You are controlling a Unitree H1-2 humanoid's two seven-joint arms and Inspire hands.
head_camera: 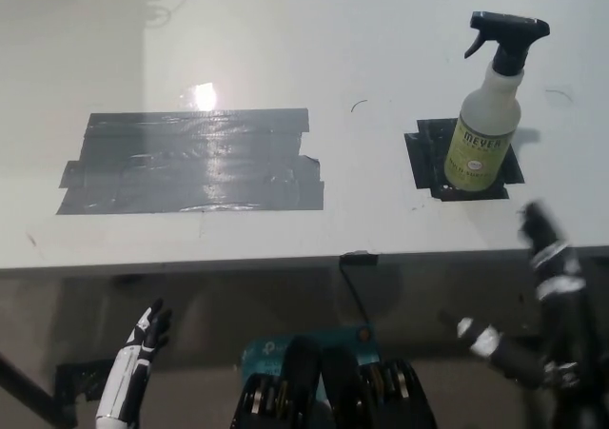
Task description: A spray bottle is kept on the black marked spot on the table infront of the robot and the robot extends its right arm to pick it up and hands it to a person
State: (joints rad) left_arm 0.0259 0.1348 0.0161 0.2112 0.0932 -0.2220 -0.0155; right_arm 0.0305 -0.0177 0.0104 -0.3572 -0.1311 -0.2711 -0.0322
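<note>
- The spray bottle (485, 115) is seen standing upright on a small black marked spot (425, 150) on the right part of the white table (381, 220); its black trigger head is turned toward the picture's left
- A yellow-green label is carried on the bottle's pale body
- The black right hand (545, 243) is raised at the lower right, over the table's near edge, just below the bottle and apart from it; nothing is held in it
- The right hand is blurred, so whether its fingers are spread or curled cannot be told
- The black right arm (514, 353) is seen coming up from the bottom right corner, with white bands on it
- The white left hand (143, 348) is rested low at the lower left, below the table's edge, with its dark fingers apart and pointing up, empty
- A large patch of grey tape (190, 163) is laid flat on the table's left part, well apart from the bottle
</note>
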